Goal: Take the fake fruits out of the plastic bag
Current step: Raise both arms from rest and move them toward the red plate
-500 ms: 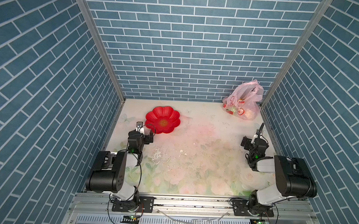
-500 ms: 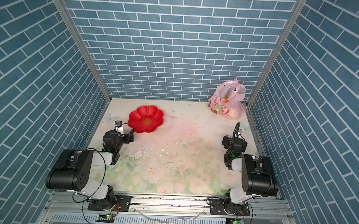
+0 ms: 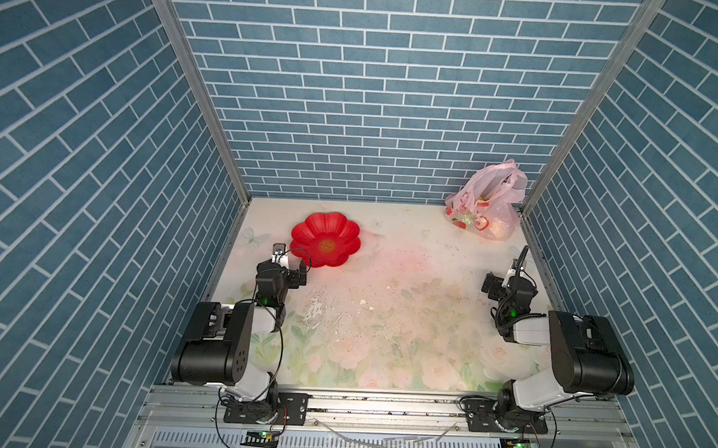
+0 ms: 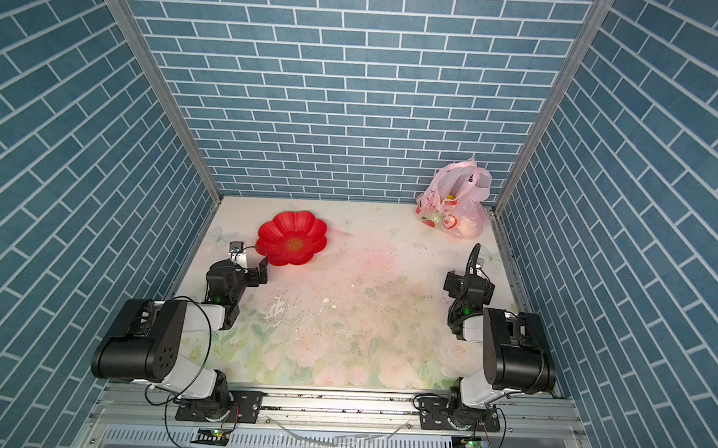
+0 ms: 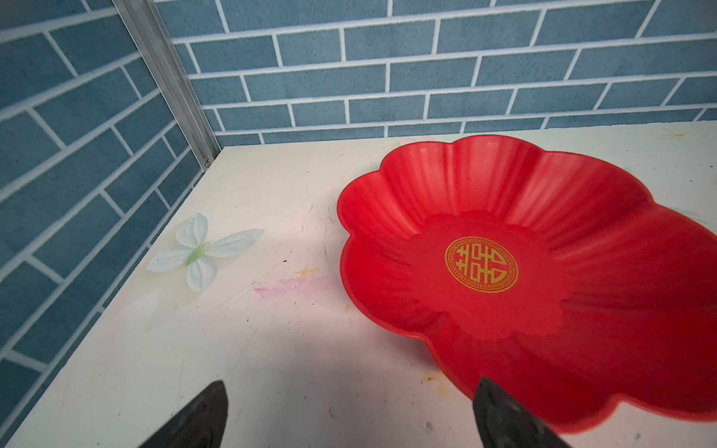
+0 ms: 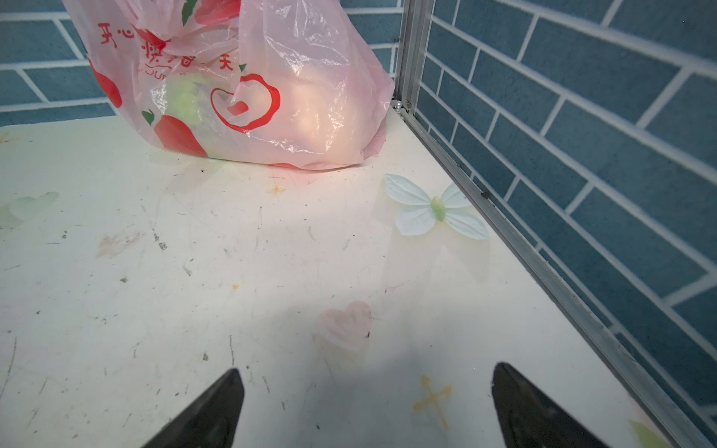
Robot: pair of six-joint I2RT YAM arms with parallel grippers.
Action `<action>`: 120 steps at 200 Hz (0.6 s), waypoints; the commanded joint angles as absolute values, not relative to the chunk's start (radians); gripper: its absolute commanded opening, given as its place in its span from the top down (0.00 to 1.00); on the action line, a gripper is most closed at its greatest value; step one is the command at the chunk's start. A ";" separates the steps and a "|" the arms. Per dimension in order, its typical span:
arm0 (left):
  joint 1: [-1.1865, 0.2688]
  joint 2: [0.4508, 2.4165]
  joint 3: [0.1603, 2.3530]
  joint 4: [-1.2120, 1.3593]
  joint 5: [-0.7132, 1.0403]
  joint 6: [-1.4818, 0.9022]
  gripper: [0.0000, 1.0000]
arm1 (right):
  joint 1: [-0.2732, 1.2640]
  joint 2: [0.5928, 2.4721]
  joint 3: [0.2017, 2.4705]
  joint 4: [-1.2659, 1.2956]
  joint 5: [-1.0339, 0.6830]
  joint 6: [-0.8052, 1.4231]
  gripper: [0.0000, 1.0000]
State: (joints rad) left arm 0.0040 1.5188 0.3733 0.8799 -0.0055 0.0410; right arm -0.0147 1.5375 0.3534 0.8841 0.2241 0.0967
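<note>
Here's the plastic bag (image 3: 484, 203), pink and crinkly, sitting upright in the bench's (image 3: 409, 277) far right corner, just beside the metal corner post (image 6: 413, 50) and close against the back wall (image 3: 375, 109). The fake fruits (image 6: 186, 99) are inside it: a green shape and a pale cream glow show through the film, and there is a spot of yellow at the bag's mouth in both top views. None lies out on the bench.

The right tool (image 6: 368, 371) is released, jaws spread wide and holding nothing, and it faces the bag across scuffed bench. A printed butterfly (image 6: 436, 209) lies flat beside the side rail.

Over on the far left, well apart from the bag, the left tool (image 5: 351, 388) is also wide open and empty-handed. One finger shows over the near rim of the red flower plate (image 5: 388, 217); I cannot tell whether it touches.
</note>
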 commanded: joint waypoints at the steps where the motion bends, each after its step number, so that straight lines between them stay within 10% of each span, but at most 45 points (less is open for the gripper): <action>1: 0.000 1.525 0.379 0.871 -0.002 0.050 0.01 | -0.012 1.541 0.369 0.913 0.237 0.087 0.01; 120: 0.000 1.490 0.380 0.846 -0.005 0.046 0.01 | -0.012 1.539 0.366 0.917 0.232 0.091 0.01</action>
State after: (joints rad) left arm 0.0040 1.5188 0.3733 0.8795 -0.0055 0.0410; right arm -0.0147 1.5375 0.3538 0.8841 0.2237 0.0967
